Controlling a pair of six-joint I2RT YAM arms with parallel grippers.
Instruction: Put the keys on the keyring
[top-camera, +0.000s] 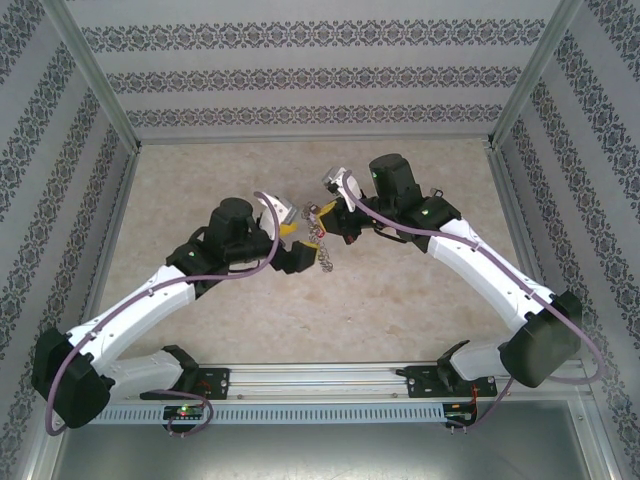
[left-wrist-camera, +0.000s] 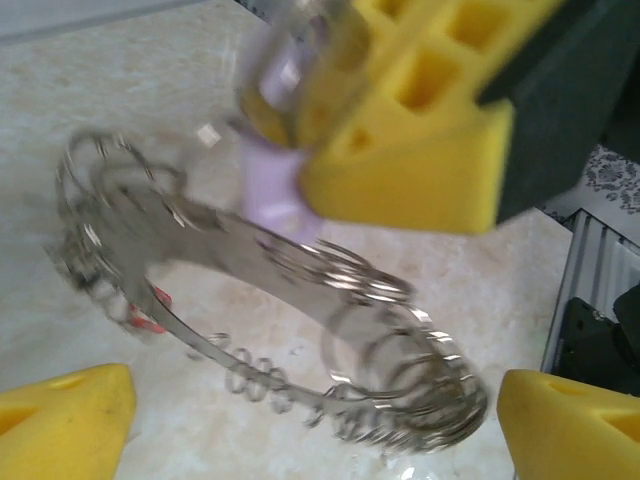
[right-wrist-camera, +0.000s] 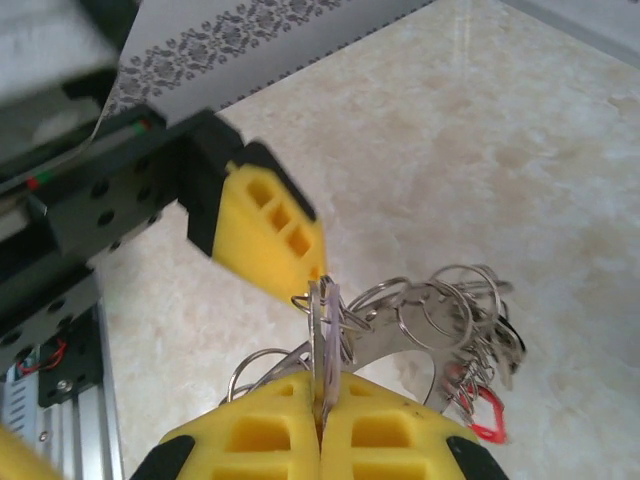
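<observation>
Right fingers (right-wrist-camera: 255, 440) pinching keyring (right-wrist-camera: 400, 325) edge; left fingers (left-wrist-camera: 60, 420) spread wide — keyring between them.

My left arm (top-camera: 140, 310) reaches toward two o'clock and my right arm (top-camera: 490, 265) toward ten o'clock, bringing both wrists close together. My left gripper (top-camera: 303, 248) has its pads spread wide. My right gripper (right-wrist-camera: 320, 425) is pressed tight, pinching the keyring (right-wrist-camera: 400, 335) by a thin edge.

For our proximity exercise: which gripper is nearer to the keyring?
Right. The right gripper is shut on the rim of the keyring; the left gripper is open, its fingers standing either side of the ring, apart from it.
</observation>
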